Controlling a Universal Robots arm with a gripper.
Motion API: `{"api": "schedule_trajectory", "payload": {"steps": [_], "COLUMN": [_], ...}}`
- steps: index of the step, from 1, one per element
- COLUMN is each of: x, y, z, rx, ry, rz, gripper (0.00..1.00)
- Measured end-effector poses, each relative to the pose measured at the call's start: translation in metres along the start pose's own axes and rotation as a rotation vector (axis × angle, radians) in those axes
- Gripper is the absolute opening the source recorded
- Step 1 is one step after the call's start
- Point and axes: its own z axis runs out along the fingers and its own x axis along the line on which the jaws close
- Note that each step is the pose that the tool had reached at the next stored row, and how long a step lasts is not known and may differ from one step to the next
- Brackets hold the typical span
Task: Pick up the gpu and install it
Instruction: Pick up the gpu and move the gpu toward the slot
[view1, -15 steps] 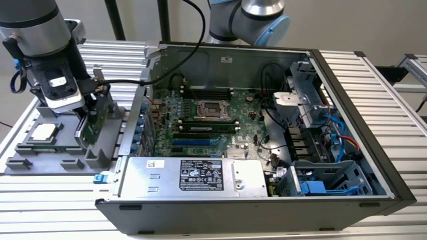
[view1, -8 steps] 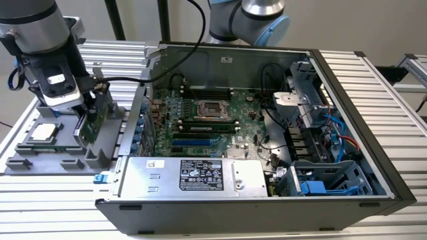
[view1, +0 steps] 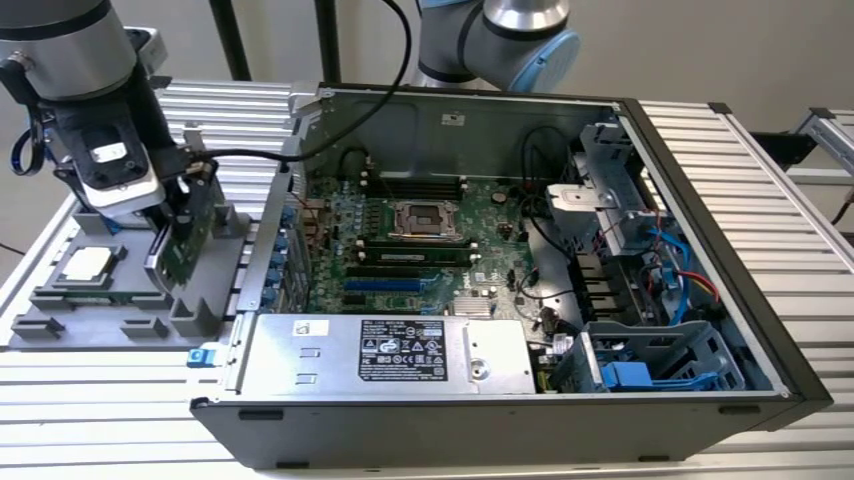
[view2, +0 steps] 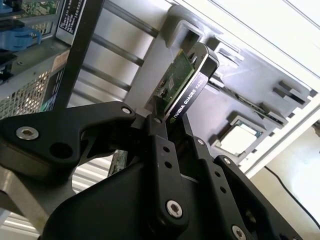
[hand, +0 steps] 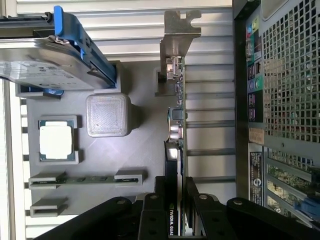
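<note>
- At the exterior view's left, the claw (view1: 174, 218) is clamped on the gpu (view1: 178, 255)
- The claw holds it on edge, above the grey rack

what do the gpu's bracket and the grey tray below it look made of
gpu bracket: bare sheet metal, likely steel; silvery, lightly reflective, thin stamped edges. Grey tray: matte plastic, possibly 3D-printed; uniform dull grey, moulded pockets, no shine.

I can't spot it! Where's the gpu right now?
On the exterior view's left, the gpu hangs on edge above the grey holder, beside the open computer case, between the fingers.
</note>
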Motion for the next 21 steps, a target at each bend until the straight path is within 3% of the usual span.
{"api": "schedule_trajectory", "payload": {"steps": [21], "x": [0.0], "y": [0.0006], "z": [-0.0117], "rx": [-0.0001], "ry": [0.0], "rz": [0.0], "gripper": [0.0]}}
